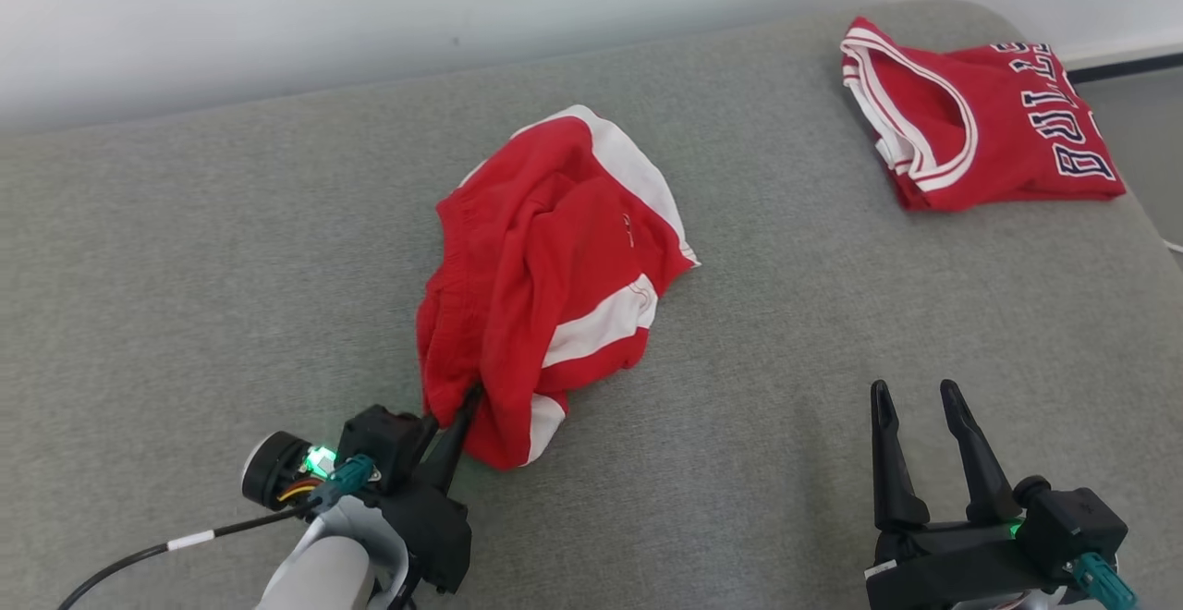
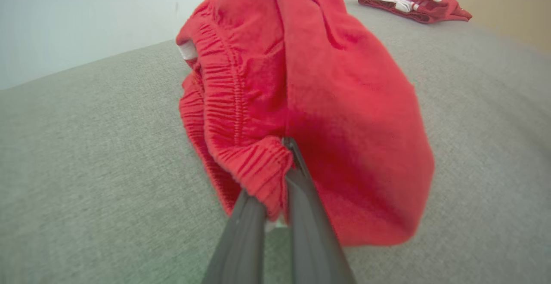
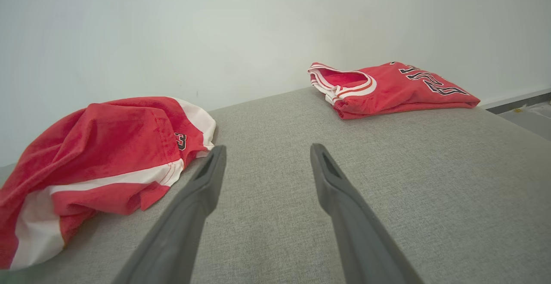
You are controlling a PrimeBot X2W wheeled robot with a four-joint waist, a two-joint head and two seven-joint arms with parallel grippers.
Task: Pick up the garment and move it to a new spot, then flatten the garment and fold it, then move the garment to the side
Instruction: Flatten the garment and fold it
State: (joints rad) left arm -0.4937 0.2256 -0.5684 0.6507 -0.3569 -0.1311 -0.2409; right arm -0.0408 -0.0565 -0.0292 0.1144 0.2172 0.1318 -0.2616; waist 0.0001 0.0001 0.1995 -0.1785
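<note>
While the left end effector (image 1: 469, 402) is clamped on the waistband of the crumpled red shorts (image 1: 545, 259), lying mid-way across the grey cushion (image 1: 185, 268), the right end effector (image 1: 915, 393) hangs spread apart; lifting, moving, flattening and folding all look undone.

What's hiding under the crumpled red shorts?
The red shorts lie on the grey cushion. The left claw pinches their elastic edge. Whatever might be beneath the heap is covered by cloth, so I cannot tell.
</note>
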